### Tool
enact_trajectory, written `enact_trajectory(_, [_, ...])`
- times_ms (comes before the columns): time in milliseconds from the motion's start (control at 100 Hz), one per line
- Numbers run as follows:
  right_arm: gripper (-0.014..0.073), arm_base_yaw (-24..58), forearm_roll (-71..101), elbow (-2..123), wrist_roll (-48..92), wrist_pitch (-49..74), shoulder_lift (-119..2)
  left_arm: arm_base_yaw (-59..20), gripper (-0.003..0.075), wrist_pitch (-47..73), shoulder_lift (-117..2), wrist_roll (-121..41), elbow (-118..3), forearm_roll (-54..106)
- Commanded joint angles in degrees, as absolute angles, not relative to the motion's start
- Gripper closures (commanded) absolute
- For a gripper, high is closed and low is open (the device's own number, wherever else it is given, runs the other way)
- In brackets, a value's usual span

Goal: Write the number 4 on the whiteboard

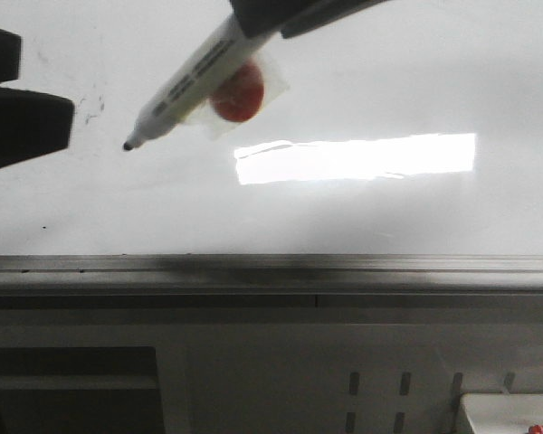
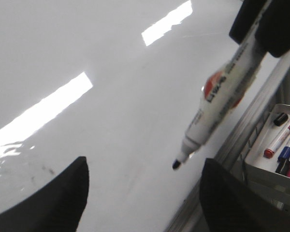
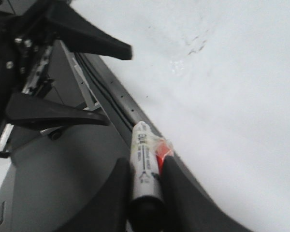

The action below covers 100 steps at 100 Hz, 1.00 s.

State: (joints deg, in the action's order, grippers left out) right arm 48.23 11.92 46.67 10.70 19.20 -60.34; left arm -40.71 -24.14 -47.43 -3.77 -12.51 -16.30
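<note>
The whiteboard [image 1: 362, 81] fills the front view, glossy white with a bright glare bar [image 1: 355, 158]. No drawn 4 shows on it; only faint grey smudges [image 1: 94, 108]. My right gripper [image 3: 147, 181] is shut on a white marker [image 1: 183, 86] with a red tag, uncapped, its black tip [image 1: 128, 146] pointing down-left just over the board. The marker also shows in the left wrist view [image 2: 217, 104]. My left gripper [image 2: 142, 193] is open and empty over the board, at the far left in the front view [image 1: 18, 108].
A grey metal edge rail [image 1: 271, 267] runs along the board's near edge. A white tray [image 2: 275, 145] with several coloured markers hangs beyond the rail. A grey perforated panel [image 1: 380, 389] lies below the rail.
</note>
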Motion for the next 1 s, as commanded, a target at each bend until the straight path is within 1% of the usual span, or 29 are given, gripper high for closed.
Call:
enact_trajectory(0, [0.0658,45.9,10.8,50.6,11.5,16.0,-61.1,-40.1,0.0273,-22.6,-43.2,-3.2,-13.8,-10.1])
enact_trajectory(100, [0.0658,44.3,8.2,53.2,11.5,15.9,-63.8,-38.5,0.0292,-19.6,-39.2,-3.2,-13.8,-5.5])
enact_trajectory(250, [0.0657,42.8,6.0,56.9,11.5,15.2,-67.8,-35.9,0.0293,-19.7,-35.5,-3.2,-13.8,-3.6])
enact_trajectory(380, [0.0658,41.2,5.9,59.5,11.5,13.1,-69.6,-33.9,0.0293,-19.7,-35.2,-3.2,-13.8,-3.6])
enact_trajectory(550, [0.0658,38.9,5.5,60.6,11.5,13.4,-71.0,-33.4,0.0293,-19.7,-35.2,-3.2,-13.8,-3.6])
enact_trajectory(720, [0.0658,39.3,5.5,59.8,11.5,15.6,-73.5,-33.4,0.0293,-19.7,-35.2,-3.2,-13.8,-3.6])
enact_trajectory(900, [0.0658,42.7,5.5,56.9,11.2,15.8,-73.9,-33.4,0.0293,-19.7,-35.2,-3.2,-13.8,-3.6])
enact_trajectory(990, [0.0658,42.8,5.5,56.7,10.8,16.0,-73.8,-33.4,0.0293,-19.7,-35.2,-3.2,-13.8,-3.6])
